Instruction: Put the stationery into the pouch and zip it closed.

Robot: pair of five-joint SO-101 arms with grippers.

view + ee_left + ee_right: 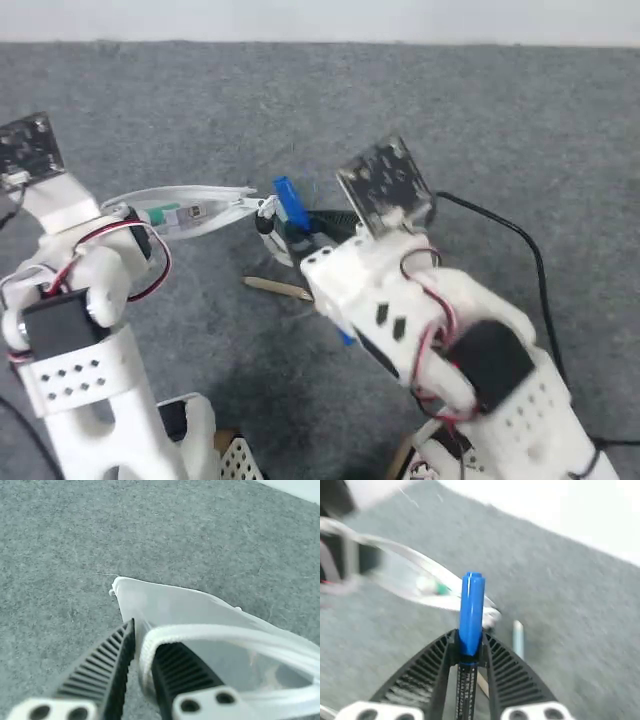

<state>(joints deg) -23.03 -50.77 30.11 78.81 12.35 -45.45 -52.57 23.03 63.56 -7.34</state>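
The clear pouch (pixel 200 210) hangs above the grey carpet, held by its zip rim in my left gripper (pixel 138 222). In the left wrist view the left gripper (pixel 144 637) is shut on the white rim of the pouch (pixel 195 607). A green and white item (pixel 168 213) lies inside the pouch. My right gripper (pixel 470 641) is shut on a blue marker (pixel 470 605), cap end pointing past the pouch (pixel 405 565). From above, the marker (pixel 291 205) sits just off the pouch's right end.
A wooden pencil (pixel 280 288) lies on the carpet under the right arm. A pale pen (pixel 518 637) rests on the carpet beyond the marker. A black cable (pixel 530 260) runs along the right side.
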